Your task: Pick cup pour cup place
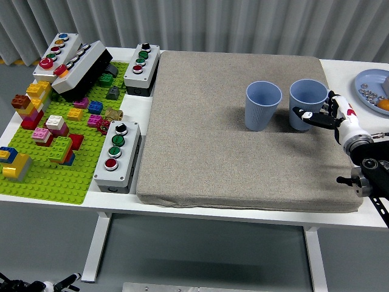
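So the right hand (325, 113) comes in from the right edge and has its fingers wrapped around the right blue cup (307, 104), thumb across the front of it, gripping it low on the side. That cup is standing upright on the grey mat (237, 152), with its base down on the fabric as far as I can tell. The left blue cup (263, 105) stands upright just beside it, and the two are close but not touching. Both sit in the far right part of the mat.

The mat covers most of the white counter (121, 204). Over on the left there's a green Lego baseplate (51, 176) covered in loose coloured bricks, plus a few grey button boxes, one (117, 156) right at the mat's left edge. A blue plate (372, 85) with small bits on it pokes in at the far right.
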